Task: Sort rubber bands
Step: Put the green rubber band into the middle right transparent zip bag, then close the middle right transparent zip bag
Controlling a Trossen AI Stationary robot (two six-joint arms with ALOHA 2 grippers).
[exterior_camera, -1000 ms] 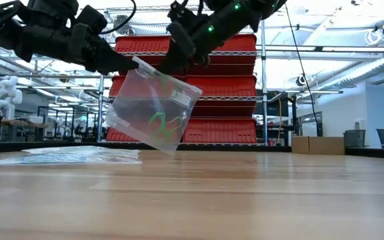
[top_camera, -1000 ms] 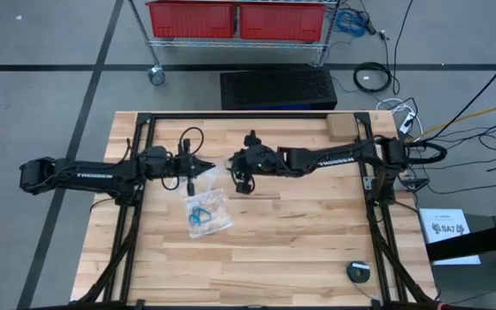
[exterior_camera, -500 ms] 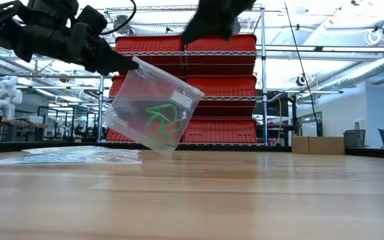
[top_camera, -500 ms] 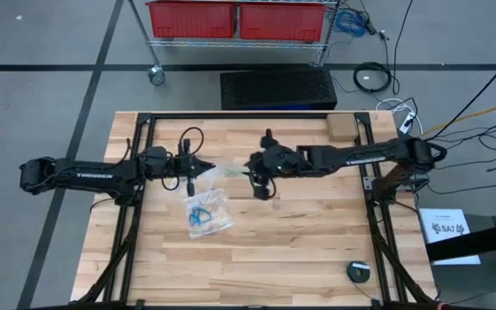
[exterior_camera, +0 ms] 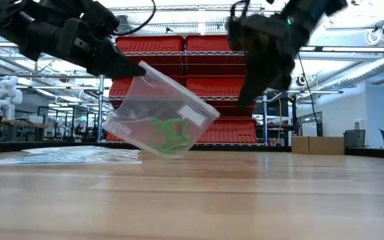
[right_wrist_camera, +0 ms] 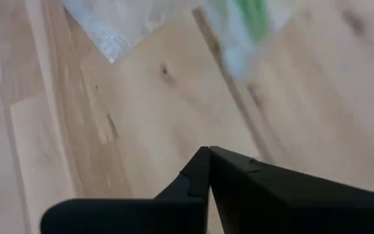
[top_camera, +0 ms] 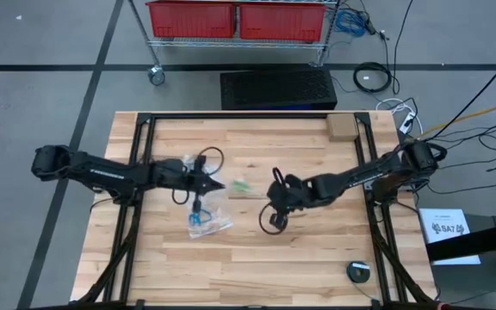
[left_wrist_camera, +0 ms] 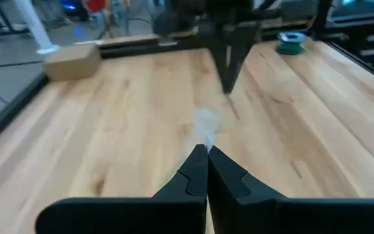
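Note:
A clear plastic bag [exterior_camera: 165,117] with green rubber bands [exterior_camera: 167,131] inside hangs tilted above the table from my left gripper [top_camera: 220,184], which is shut on it. The green also shows from above [top_camera: 242,185]. A second clear bag [top_camera: 206,216] with blue bands lies flat on the wood below the left arm, and it shows in the low view [exterior_camera: 65,155] too. My right gripper [top_camera: 273,220] is shut and empty. It points down [exterior_camera: 241,105] to the right of the hanging bag and stands apart from it. My left gripper pinches the clear bag by its top corner [exterior_camera: 141,67] between both fingers, coming level from the table's left. The bag is lifted clear of the table and hangs slanting down and away from the fingertips [left_wrist_camera: 207,151]. One layer or several, I cannot tell.
A cardboard box [top_camera: 340,127] sits at the far right of the table and a round dark object [top_camera: 358,270] near the right front corner. Black frame rails [top_camera: 136,215] run along the left and right sides. Bare wood lies in front of my right gripper.
My right gripper drew away from the bag's top edge, moving toward the table's right and near edge and then down. My left gripper reached farther right and slightly nearer, carrying the bag, which now tilts flatter with the green bands bunched low.

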